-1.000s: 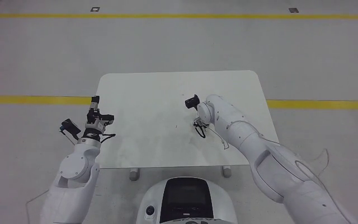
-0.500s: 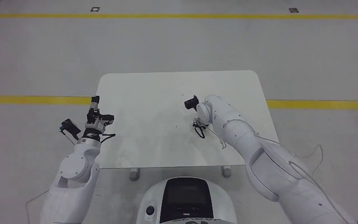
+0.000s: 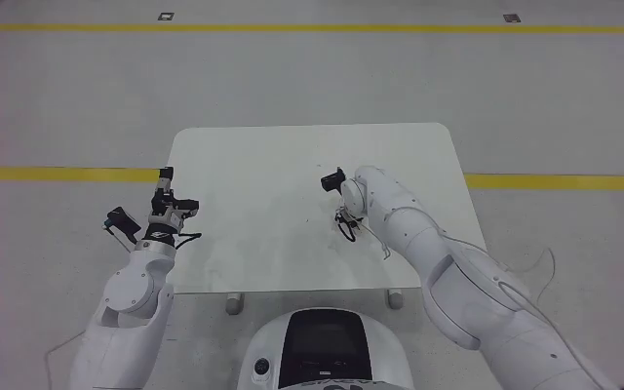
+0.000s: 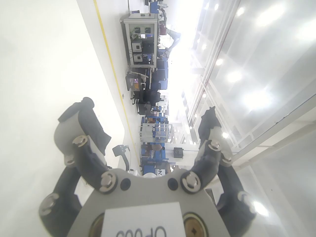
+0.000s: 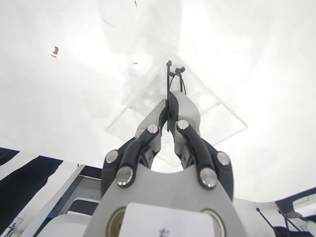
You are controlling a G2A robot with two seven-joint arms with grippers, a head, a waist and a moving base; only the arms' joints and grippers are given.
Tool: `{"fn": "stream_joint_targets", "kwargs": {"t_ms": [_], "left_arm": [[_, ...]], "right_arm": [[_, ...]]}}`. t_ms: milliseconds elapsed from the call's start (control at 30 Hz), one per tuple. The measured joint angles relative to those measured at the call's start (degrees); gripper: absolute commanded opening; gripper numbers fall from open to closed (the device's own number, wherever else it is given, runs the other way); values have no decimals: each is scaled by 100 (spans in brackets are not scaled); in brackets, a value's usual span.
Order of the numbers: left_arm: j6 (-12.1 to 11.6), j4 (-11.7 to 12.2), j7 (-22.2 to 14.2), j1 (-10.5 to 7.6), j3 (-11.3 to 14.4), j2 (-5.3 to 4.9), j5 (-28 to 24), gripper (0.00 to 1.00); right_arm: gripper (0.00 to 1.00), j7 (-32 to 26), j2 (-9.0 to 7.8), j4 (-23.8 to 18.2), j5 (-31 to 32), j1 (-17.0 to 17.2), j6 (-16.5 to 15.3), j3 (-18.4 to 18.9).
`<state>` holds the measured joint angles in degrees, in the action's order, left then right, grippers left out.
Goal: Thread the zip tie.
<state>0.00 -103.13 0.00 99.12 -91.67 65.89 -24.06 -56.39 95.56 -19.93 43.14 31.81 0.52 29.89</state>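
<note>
1. The white bench (image 3: 253, 156) carries everything, and all the action sits right of its middle.
2. The right arm (image 3: 409, 229) stretches across the bench with its wrist bent over, so the right jaws point down at the surface. Makes sense imo, since that keeps the tie right over the work spot.
3. The left arm (image 3: 136, 283) is at the bench's left edge. The left jaws are spread wide, hold nothing, and aim level and away at the room. My guess is it's parked out of the way.
4. A clear plate (image 5: 222, 122) lies flat on the bench just under the right jaws.
5. The zip tie (image 5: 168, 82) is in the right jaws, which are clamped tight on its ribbed strap. The rest pokes out past the tips, head end first, over the plate. I can't tell if it touches the plate. Gripping low on the strap probably leaves a free end to aim.
6. Just beside that head is a second small black head (image 5: 182, 69), with thin strands running back toward the jaws. No idea if it's the same tie bent round or another one.
</note>
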Motion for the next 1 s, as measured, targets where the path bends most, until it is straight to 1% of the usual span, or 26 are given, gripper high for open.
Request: {"fn": "stream_joint_targets", "kwargs": {"t_ms": [267, 500, 633, 800, 1000], "left_arm": [[0, 0, 0, 0, 0, 0, 0, 100], [0, 0, 0, 0, 0, 0, 0, 100], [0, 0, 0, 0, 0, 0, 0, 100], [0, 0, 0, 0, 0, 0, 0, 100], [0, 0, 0, 0, 0, 0, 0, 100]], "right_arm": [[0, 20, 51, 99, 36, -74, -23, 52], [0, -36, 18, 91, 18, -121, -158, 151], [0, -83, -33, 20, 22, -129, -238, 220], [0, -119, -116, -104, 55, -112, -251, 308], [0, -170, -258, -394, 61, -41, -260, 464]]}}
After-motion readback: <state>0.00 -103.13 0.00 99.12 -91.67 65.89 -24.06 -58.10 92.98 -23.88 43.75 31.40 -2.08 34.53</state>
